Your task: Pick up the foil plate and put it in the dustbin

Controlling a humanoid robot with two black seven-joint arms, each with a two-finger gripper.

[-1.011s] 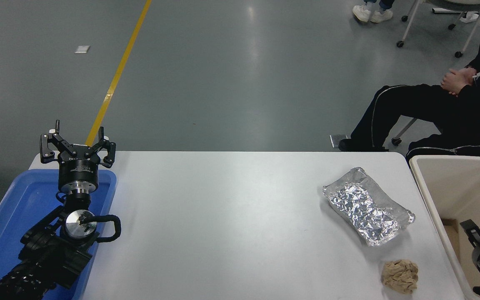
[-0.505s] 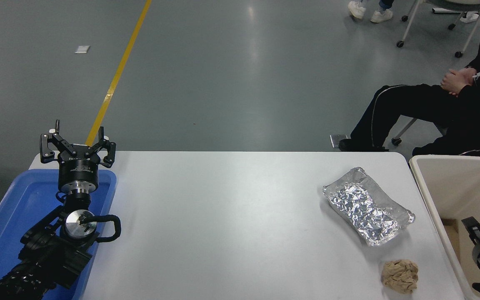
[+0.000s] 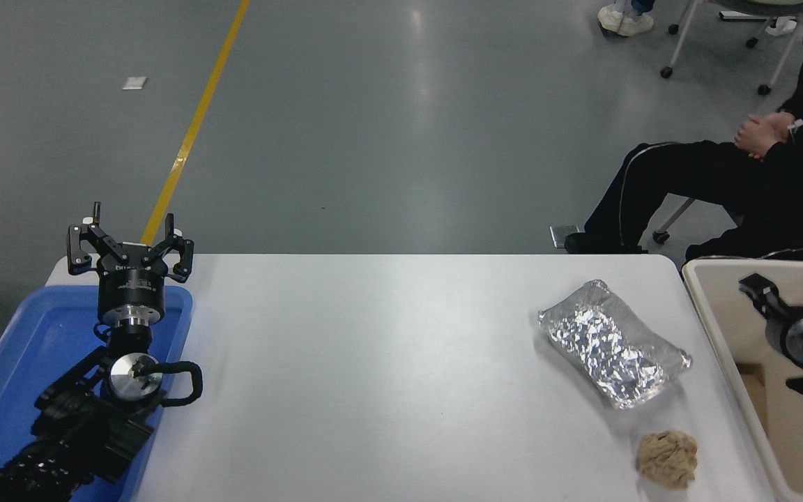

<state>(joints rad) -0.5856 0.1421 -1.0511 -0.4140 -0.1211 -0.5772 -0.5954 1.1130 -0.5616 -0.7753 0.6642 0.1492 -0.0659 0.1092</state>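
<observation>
The foil plate (image 3: pixel 610 345), shiny crinkled silver and oblong, lies empty on the white table (image 3: pixel 373 362) at the right, angled toward the near right. The cream dustbin (image 3: pixel 719 328) stands just past the table's right edge. My right gripper (image 3: pixel 757 287) hangs above the dustbin's inside, to the right of the foil plate and apart from it; it is blurred and mostly seen from behind. My left gripper (image 3: pixel 129 240) is open and parked over the far end of the blue tray at the lower left.
A small crumpled tan paper ball (image 3: pixel 668 457) lies near the table's front right, below the foil plate. A blue plastic tray (image 3: pixel 18 355) sits under the left arm. A person (image 3: pixel 722 181) in dark clothes sits beyond the far right corner.
My right gripper has risen from low inside the dustbin to near its far rim and shifted slightly left. The foil plate, the paper ball and the left arm have not moved.
</observation>
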